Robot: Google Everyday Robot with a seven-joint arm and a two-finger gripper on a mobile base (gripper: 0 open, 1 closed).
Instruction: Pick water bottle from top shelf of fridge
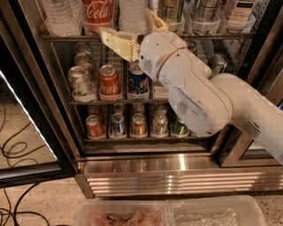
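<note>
Since the water bottle [131, 11] is of thin clear plastic, it is judged moderately heavy if full, yielding under a hard squeeze, and smooth enough to slip. Hold is best taken on the straight body below the shoulder, with moderate force. It stands upright at the front edge of the top shelf [70, 38], left of centre and just right of a Coca-Cola bottle [97, 12].

The gripper [129, 26] is raised to that front edge with its two fingers [117, 42] spread wide. One finger is seen left of the bottle's base and the other to its right; nothing is grasped. Whether either finger touches the bottle cannot be told.

Two clear water bottles are counted on the top shelf: the one described and a second water bottle [64, 15] near the left end, with the single Coca-Cola bottle between them. Toward the right end, two tall cans [170, 11] are partly seen.

Lower in the fridge [177, 170], three front cans are counted on the middle rack [88, 102] beside the arm, and five front cans on the lower rack [132, 137]. Two clear plastic tubs [216, 214] are seen below.
</note>
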